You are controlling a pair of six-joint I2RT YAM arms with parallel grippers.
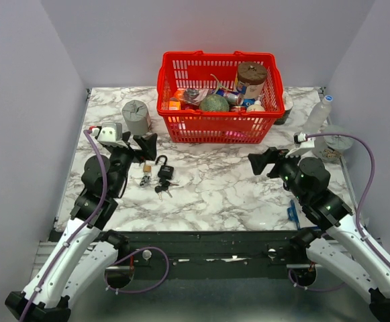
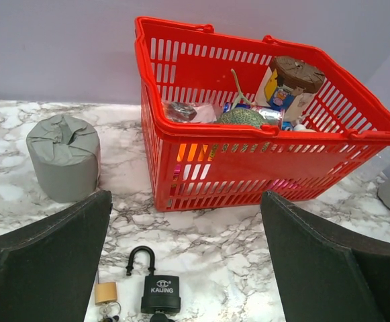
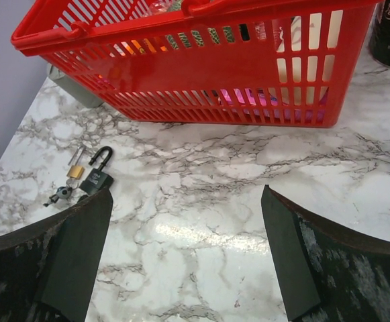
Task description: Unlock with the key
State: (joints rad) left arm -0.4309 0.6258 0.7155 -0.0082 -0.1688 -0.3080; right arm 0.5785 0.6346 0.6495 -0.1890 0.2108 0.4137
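Clearly, the left claw (image 1: 148,142) stands wide, holding nothing, and hangs just behind the black padlock (image 1: 163,169), which lies flat on the marble surface (image 1: 215,194). The right claw (image 1: 256,162) is also wide and empty, well apart from the lock, toward the right of the surface.

From the left wrist view, the padlock (image 2: 160,294) sits low between the 2 fingers, its shackle pointing toward the red basket (image 1: 219,96). The shackle's free leg stands outside the body in these views, so the scene fits a lock already released. A small brass padlock (image 2: 105,292) lies just beside it on the left, and dark keys (image 1: 162,189) lie near the body's lower end; whether a key sits in the keyhole is too small to tell.

Any grasp here should be judged carefully: the things lie close together, so fingers closing on 1 could nudge its neighbour. A lock body lying flat offers thin sides, and would probably slide on smooth marble unless pinched squarely.
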